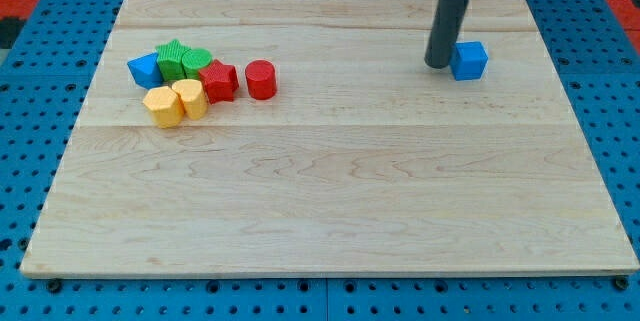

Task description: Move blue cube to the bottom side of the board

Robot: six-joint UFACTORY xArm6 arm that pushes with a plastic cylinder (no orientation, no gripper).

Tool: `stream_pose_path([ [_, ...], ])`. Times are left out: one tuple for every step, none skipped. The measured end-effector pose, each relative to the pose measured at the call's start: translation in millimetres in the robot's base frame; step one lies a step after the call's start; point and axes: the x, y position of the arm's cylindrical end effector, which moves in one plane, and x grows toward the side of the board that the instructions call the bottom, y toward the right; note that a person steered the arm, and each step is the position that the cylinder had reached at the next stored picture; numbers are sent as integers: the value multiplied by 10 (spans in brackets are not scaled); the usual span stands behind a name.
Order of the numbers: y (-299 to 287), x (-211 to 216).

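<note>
The blue cube (pixel 469 60) sits in the upper right of the frame, near the board's (pixel 330 211) top edge. My tip (pixel 438 64) touches, or nearly touches, its left side; there are no jaws, so nothing is held. Pushing from here would likely slide it rightward off the board, not down. The arm above the rod is cut off.

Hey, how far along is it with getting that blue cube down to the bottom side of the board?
Done: my tip has reached the small blue cube, sitting right against its left side in the view. In hand: nothing shows the push toward the bottom has started; the cube lies near the top right of the pale wooden board. Left: nearly the whole trip down to the board's bottom edge.
</note>
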Motion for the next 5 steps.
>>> stream_pose_path([
  [-253, -466],
  [84, -700],
  [620, -676],
  [772, -345],
  [790, -69],
])
